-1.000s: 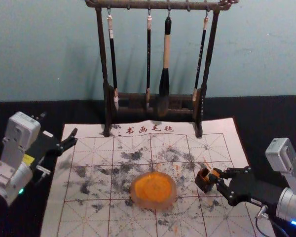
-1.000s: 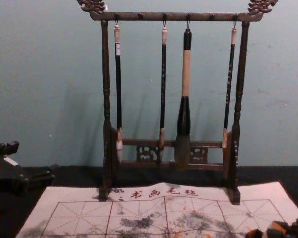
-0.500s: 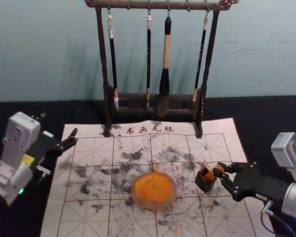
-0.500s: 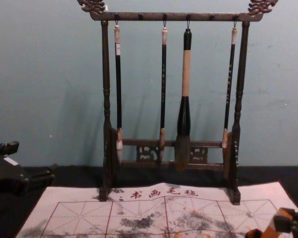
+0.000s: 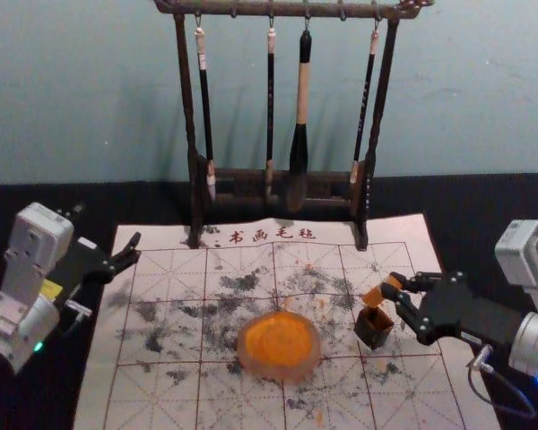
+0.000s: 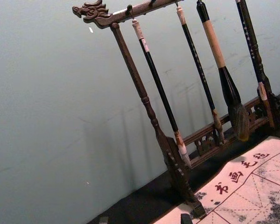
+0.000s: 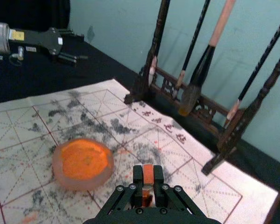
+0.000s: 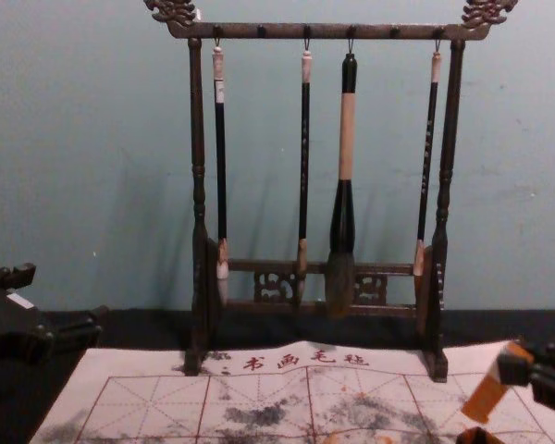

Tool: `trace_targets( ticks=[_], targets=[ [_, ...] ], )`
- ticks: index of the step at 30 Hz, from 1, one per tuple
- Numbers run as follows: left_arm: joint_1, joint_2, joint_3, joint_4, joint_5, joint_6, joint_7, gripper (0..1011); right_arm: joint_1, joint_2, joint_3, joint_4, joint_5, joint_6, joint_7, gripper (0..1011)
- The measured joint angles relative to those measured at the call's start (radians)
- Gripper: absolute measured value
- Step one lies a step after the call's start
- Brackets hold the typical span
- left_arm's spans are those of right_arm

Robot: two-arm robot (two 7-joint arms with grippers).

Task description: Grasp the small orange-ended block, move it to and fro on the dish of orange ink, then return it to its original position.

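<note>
My right gripper (image 5: 396, 288) is shut on the small orange-ended block (image 5: 374, 297), which hangs tilted just above a small dark open box (image 5: 374, 328). In the chest view the block (image 8: 486, 392) leans with its orange end down, over the orange rim of the box (image 8: 479, 437). The right wrist view has the block (image 7: 148, 174) between the fingertips of the right gripper (image 7: 149, 179). The dish of orange ink (image 5: 279, 346) lies on the mat, to the left of the box. My left gripper (image 5: 133, 253) is parked open at the mat's left edge.
A dark wooden rack (image 5: 197, 193) with several hanging brushes stands at the mat's back edge, before the wall. The ink-stained mat (image 5: 161, 385) with red grid lines spreads over the black table (image 5: 36, 202).
The right gripper has lifted the block up out of the small box, and the block's orange length has come into sight above it. The left arm, dish and box stay where they were.
</note>
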Motion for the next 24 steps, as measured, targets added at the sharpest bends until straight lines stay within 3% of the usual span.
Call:
trace_targets(
  ticks=[6, 15, 24],
  targets=[
    [0.000, 0.000, 0.000, 0.000, 0.000, 0.000, 0.000, 1001, 0.027, -0.011, -0.018, 0.003, -0.010, -0.003, 0.012, 107],
    [0.000, 0.000, 0.000, 0.000, 0.000, 0.000, 0.000, 1001, 0.110, -0.044, -0.089, 0.073, -0.020, 0.012, 0.070, 107],
    [0.000, 0.000, 0.000, 0.000, 0.000, 0.000, 0.000, 1001, 0.164, -0.052, -0.155, 0.097, -0.035, 0.018, 0.116, 107]
  ],
)
